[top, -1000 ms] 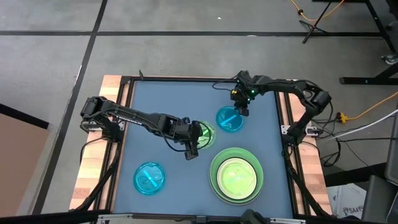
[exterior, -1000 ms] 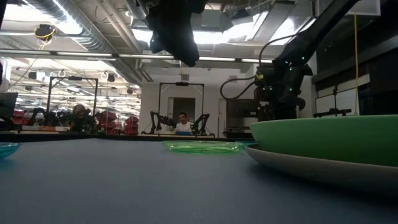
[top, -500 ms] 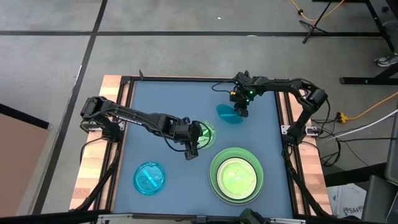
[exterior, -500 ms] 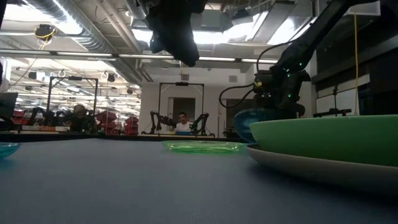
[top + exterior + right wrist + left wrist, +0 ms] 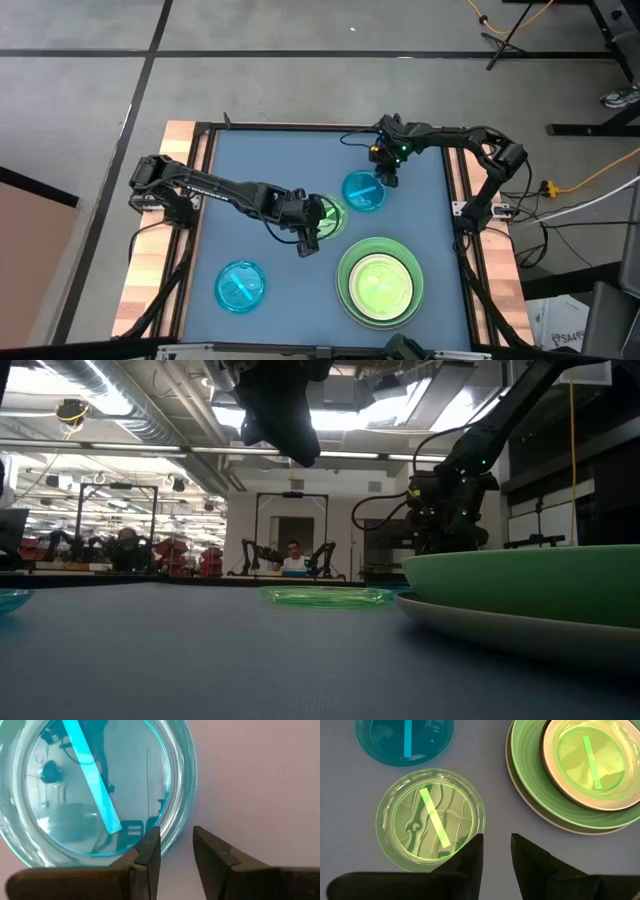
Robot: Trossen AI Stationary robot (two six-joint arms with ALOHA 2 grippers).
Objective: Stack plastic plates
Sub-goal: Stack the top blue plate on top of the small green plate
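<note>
Blue plate [image 5: 364, 191]: half a second ago tipped up on edge under the right gripper [image 5: 386, 178], now lying flat again on the table [image 5: 260, 160], slightly nearer the left arm than a second ago; round, its bright strip running diagonally across the face in the right wrist view. Right gripper: low at the plate's far rim, fingers [image 5: 148, 851] slightly spread, one over the rim and one outside it; whether they touch the rim cannot be told. Left gripper [image 5: 308, 243]: unchanged, raised above the near edge of a green translucent plate [image 5: 325, 215], fingers [image 5: 470, 855] a little apart, holding nothing. That plate lies flat, strip diagonal, just beside the blue plate. Stack [image 5: 379, 282]: on the left gripper's right, a grey plate under a large green one, then black, white and a small green translucent plate on top. Second blue plate [image 5: 240, 285]: flat, well apart on the left gripper's other side.
</note>
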